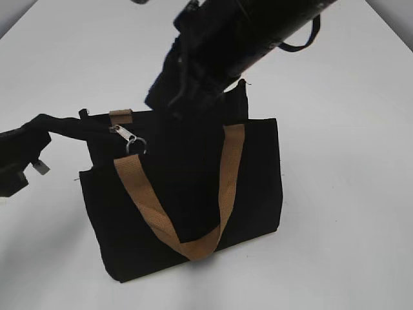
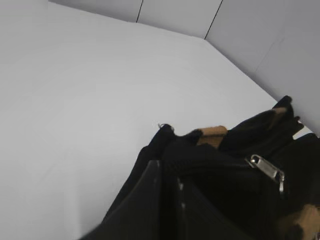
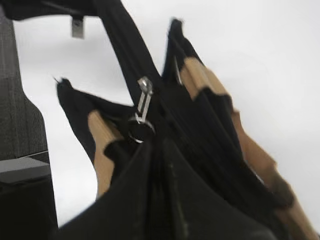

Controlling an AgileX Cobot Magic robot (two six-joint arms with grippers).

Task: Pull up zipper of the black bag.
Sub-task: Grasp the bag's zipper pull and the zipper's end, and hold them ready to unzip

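Observation:
The black bag point(image 1: 193, 194) stands on the white table, its tan handle looping down the front. The zipper's silvery pull point(image 1: 122, 129) and ring point(image 1: 135, 144) sit near the top left end. My left gripper point(image 1: 32, 139) is shut on the bag's top-left corner fabric point(image 2: 165, 150) and holds it stretched out to the left; the pull point(image 2: 265, 167) lies to its right. My right gripper point(image 3: 157, 145) reaches down over the bag's top and is barely open, its tips right at the ring point(image 3: 141, 129) below the pull point(image 3: 144, 97). I cannot tell if it pinches the ring.
The right arm point(image 1: 245, 39) crosses above the bag from the upper right and hides its back edge. A tan strap tab point(image 1: 120, 116) sits on the top edge by the pull. White table point(image 1: 348, 194) lies all round the bag.

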